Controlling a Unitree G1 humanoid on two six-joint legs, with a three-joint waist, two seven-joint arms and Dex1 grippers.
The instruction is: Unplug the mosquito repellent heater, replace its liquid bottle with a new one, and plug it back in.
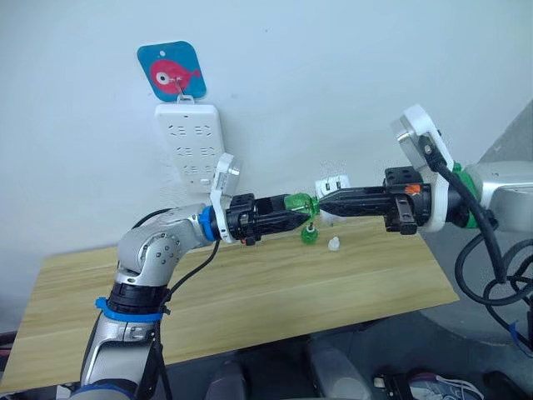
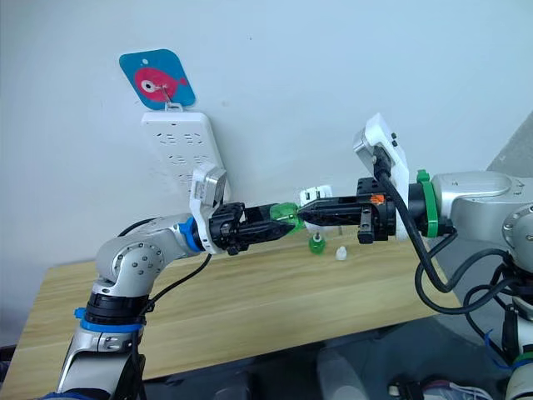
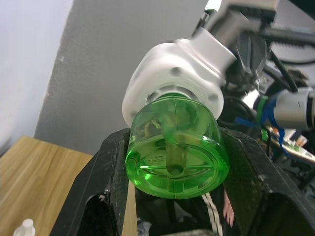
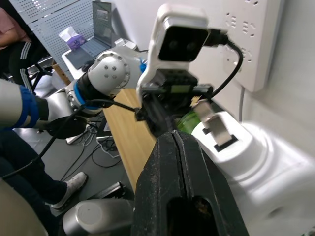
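Observation:
My left gripper (image 1: 293, 212) is shut on a clear green liquid bottle (image 3: 174, 155), held level above the table's far edge. The bottle's neck sits in the socket of the white mosquito repellent heater (image 3: 170, 78), which is off the power strip. A metal prong (image 4: 216, 125) sticks out of the heater. From the opposite side my right gripper (image 1: 323, 204) meets the heater, its fingers (image 4: 162, 162) pressed together with the white body lying against their side. Another green bottle (image 1: 309, 236) stands on the table just below.
A long white power strip (image 1: 190, 142) hangs on the wall under a blue fish hook (image 1: 171, 73). A small white cap (image 1: 333, 244) lies on the wooden table (image 1: 250, 300) near the spare bottle. A seated person's legs (image 4: 19, 162) show beside the table.

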